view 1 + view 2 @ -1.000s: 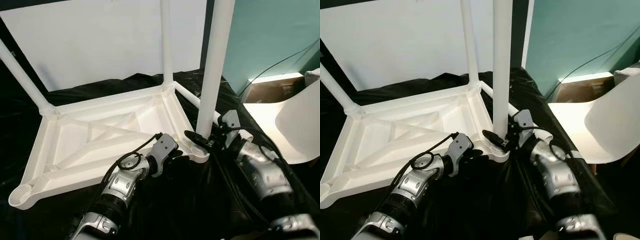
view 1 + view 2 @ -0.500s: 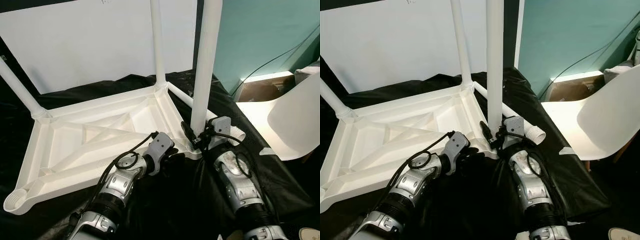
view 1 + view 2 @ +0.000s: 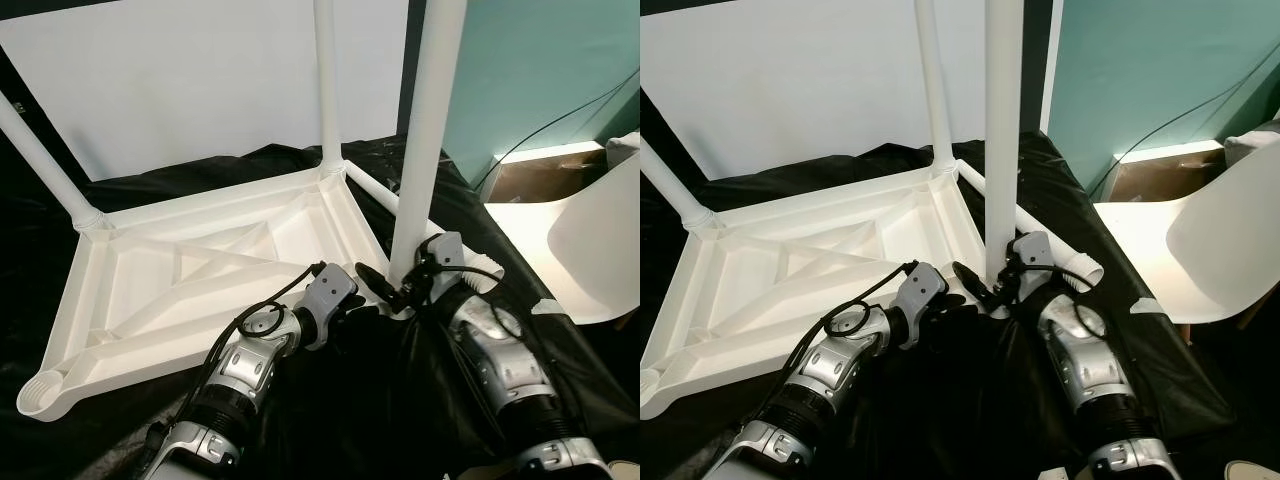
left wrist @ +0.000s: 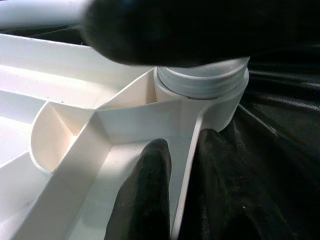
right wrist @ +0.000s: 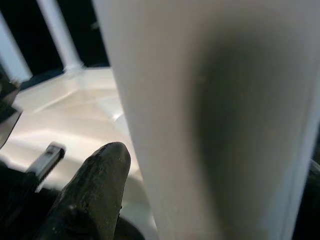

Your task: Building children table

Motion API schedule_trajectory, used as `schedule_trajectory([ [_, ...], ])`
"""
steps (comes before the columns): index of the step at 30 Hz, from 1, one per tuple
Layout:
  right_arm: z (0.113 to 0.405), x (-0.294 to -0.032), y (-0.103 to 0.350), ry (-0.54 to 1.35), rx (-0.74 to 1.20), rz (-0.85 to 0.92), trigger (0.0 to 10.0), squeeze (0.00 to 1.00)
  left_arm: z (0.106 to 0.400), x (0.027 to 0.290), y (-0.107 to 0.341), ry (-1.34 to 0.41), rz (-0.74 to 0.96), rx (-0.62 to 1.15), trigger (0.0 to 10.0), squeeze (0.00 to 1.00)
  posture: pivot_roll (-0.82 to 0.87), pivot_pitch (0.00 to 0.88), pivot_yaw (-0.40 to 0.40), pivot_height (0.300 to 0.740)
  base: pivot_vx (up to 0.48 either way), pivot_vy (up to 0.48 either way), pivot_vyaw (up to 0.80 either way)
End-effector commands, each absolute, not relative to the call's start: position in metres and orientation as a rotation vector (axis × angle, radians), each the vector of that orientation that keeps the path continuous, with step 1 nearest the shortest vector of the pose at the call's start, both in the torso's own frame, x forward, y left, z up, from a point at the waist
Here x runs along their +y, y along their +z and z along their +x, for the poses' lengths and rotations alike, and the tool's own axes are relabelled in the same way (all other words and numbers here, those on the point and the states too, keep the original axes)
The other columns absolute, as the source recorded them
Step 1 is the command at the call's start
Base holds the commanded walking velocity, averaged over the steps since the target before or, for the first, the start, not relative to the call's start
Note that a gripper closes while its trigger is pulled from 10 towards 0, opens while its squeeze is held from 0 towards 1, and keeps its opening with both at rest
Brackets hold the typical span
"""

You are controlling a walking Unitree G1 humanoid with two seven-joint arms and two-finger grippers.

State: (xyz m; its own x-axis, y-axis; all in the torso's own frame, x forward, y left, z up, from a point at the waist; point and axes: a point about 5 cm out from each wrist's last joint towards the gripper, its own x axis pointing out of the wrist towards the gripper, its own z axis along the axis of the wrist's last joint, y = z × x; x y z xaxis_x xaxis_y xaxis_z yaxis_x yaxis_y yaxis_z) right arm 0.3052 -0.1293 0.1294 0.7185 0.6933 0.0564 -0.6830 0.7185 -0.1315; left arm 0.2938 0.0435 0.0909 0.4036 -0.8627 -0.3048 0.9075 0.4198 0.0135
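Black cloth (image 3: 360,420), covering the work surface and creased. White plastic tabletop (image 3: 210,290), upside down on the cloth, ribbed underside facing up; legs already stand in its far-left and far-right corners, and the near-left corner socket (image 3: 42,390) is open. Near-right table leg (image 3: 430,130), a white tube standing upright in the near-right corner socket (image 4: 210,95) (threaded collar visible at its base). White chair (image 3: 1210,250), on the robot's right, beside the cloth. Right gripper (image 3: 395,288), at the foot of that leg, fingers open around the tube just above the socket; one black finger (image 5: 95,195) stands clear of the tube. Left gripper (image 4: 182,175), pinching the tabletop's edge wall just beside the same socket, one finger (image 4: 147,195) inside the rim, the other outside on the cloth side.
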Motion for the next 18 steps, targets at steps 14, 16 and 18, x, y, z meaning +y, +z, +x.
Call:
schedule_trajectory([
  [14, 0.310, -0.152, 0.141, 1.152, 0.051, -0.324, 0.0, 0.00, 0.276, 0.042, 0.055, -1.164, 0.160, 0.447, 10.0, 0.00, 0.04, 0.000, 0.040, 0.740, 0.000, 0.000, 0.00],
  [16, 0.310, -0.152, 0.141, 1.170, 0.063, -0.329, 0.0, 0.00, 0.276, 0.042, 0.055, -1.162, 0.159, 0.447, 10.0, 0.00, 0.04, 0.000, 0.038, 0.740, 0.000, 0.000, 0.00],
  [18, 0.310, -0.152, 0.140, 1.176, 0.073, -0.328, 0.0, 0.00, 0.276, 0.043, 0.055, -1.159, 0.159, 0.447, 10.0, 0.00, 0.05, 0.000, 0.037, 0.740, 0.000, 0.000, 0.00],
])
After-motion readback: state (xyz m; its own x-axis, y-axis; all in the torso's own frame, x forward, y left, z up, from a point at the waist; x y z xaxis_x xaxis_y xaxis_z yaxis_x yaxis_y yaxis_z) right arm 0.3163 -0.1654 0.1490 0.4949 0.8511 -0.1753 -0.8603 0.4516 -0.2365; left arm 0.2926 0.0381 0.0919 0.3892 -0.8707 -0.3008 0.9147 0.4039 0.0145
